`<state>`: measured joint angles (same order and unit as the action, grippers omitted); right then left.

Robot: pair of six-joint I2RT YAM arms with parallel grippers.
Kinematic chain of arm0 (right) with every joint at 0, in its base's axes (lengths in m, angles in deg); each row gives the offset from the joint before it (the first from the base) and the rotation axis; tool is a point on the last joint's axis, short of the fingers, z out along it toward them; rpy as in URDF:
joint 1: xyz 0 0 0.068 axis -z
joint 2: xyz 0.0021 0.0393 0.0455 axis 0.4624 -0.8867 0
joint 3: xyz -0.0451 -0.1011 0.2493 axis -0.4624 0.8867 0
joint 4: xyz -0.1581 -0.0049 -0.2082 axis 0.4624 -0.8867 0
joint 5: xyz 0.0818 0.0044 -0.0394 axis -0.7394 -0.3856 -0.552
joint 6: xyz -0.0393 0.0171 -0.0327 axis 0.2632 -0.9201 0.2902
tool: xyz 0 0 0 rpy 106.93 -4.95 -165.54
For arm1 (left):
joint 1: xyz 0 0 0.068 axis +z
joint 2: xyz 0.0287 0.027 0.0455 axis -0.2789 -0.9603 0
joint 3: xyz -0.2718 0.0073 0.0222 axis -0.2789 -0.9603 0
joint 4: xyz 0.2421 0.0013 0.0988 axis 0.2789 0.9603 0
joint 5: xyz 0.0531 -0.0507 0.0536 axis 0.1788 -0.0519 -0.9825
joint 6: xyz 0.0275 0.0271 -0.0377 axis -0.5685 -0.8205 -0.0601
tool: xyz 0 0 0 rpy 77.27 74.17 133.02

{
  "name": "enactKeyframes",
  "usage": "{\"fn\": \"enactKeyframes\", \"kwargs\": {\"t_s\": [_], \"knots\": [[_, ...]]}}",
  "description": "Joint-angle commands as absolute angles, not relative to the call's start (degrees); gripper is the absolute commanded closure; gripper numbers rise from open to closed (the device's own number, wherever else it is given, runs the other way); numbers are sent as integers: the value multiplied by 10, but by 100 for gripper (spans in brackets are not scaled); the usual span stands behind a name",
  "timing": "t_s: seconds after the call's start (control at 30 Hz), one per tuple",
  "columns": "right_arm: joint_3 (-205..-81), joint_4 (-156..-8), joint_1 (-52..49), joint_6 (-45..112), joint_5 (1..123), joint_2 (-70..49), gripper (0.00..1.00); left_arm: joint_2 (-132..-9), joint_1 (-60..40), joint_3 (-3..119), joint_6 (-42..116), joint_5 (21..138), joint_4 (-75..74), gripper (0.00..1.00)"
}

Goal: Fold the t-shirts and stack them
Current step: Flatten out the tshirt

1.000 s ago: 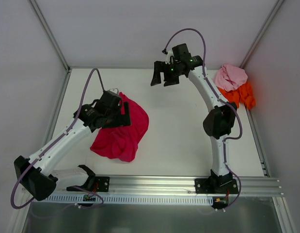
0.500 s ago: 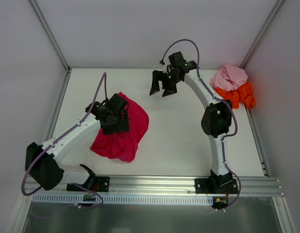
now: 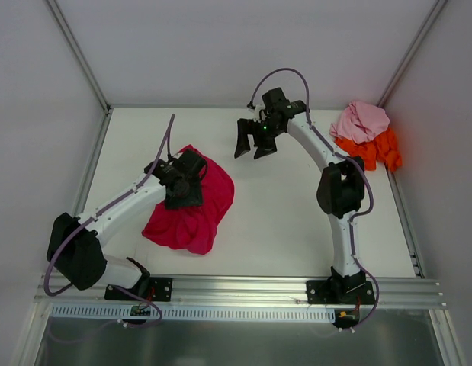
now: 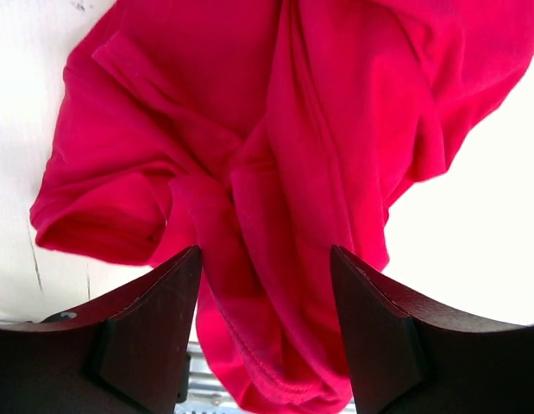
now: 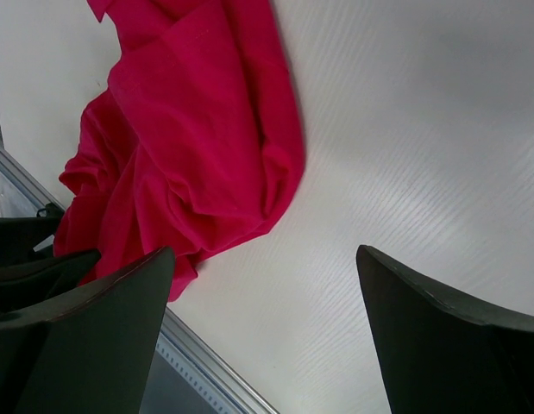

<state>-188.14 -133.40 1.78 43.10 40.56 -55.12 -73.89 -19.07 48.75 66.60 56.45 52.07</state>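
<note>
T-SHIRT POSITIONS AND JAW STATE

1. Crimson garment. The crimson-magenta cloth t-shirt lies on the white table, left of centre. It is an unfolded, deeply creased heap. One hemmed sleeve shows at the left of the left wrist view. The near edge of the heap lies near the aluminium rail that runs along the near side of the table.

2. Corner garments. The pale pink cloth t-shirt and the bright orange cloth t-shirt are bunched together in the far right corner of the table. The pink one lies toward the far wall, touching and partly overlapping the orange one. The orange one lies nearer, against the right wall. Both are well apart from the crimson garment. None of the three is folded.

3. Left gripper. The left gripper is over the far left part of the crimson garment and points down at it. Its jaws are spread, with a ridge of cloth showing between them. The fingertips are clear of the cloth.

4. Right gripper. The right gripper hangs above bare table at far centre, to the right of the crimson garment and apart from it. Its jaws are spread wide and grip nothing. The right wrist view shows bare table between the two fingers.
</note>
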Motion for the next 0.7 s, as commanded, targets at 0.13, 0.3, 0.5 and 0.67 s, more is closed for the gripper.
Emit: {"fn": "enactKeyframes", "kwargs": {"t_s": [0.13, 0.3, 0.5, 0.67], "knots": [[-1857, -1323, 4, 450, 384, -497, 8, -784, -190, 545, 647, 528, 482, 38], [-1847, -1322, 2, 453, 388, -491, 8, -795, -190, 550, 646, 524, 470, 39], [-1843, -1325, 2, 457, 394, -492, 8, -794, -190, 550, 645, 528, 469, 39], [-1840, -1327, 3, 458, 395, -493, 8, -795, -190, 570, 679, 495, 528, 39]]}}
